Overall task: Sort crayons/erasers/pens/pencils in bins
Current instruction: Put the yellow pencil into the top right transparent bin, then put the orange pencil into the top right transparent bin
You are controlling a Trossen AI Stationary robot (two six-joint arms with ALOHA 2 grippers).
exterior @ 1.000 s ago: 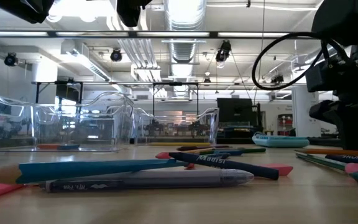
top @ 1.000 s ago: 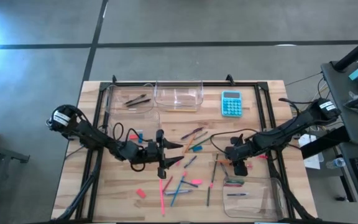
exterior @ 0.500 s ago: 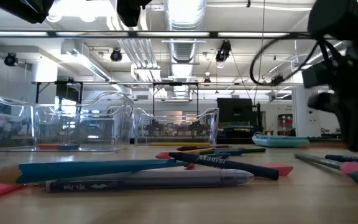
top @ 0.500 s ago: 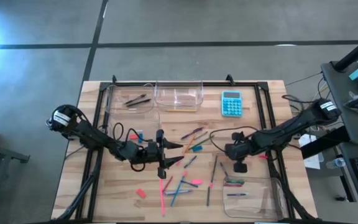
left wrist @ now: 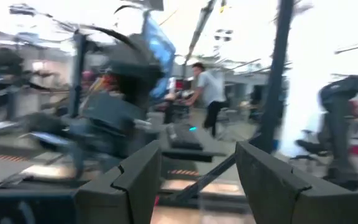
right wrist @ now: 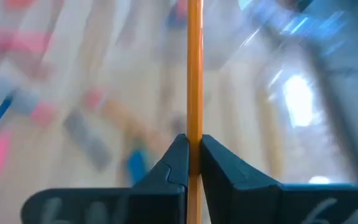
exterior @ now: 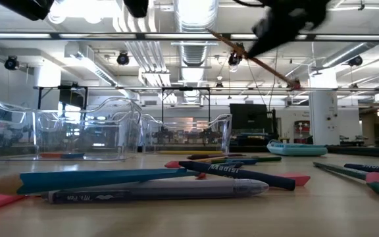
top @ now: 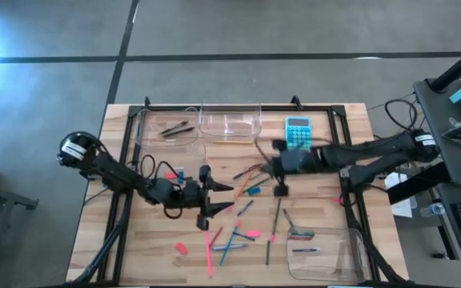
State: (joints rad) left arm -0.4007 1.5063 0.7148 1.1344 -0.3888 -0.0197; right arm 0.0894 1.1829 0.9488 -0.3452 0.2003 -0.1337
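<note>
Table (top: 118,240): calculator (top: 298,133) beside bins (top: 230,122)

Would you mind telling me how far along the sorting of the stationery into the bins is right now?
Partly done. The back-left bin and the front-right bin each hold a few sticks. In hand: the right gripper is shut on an orange pencil, lifted over the table's middle. The left gripper hovers open. Left: many loose sticks and a pink eraser on the table.
</note>
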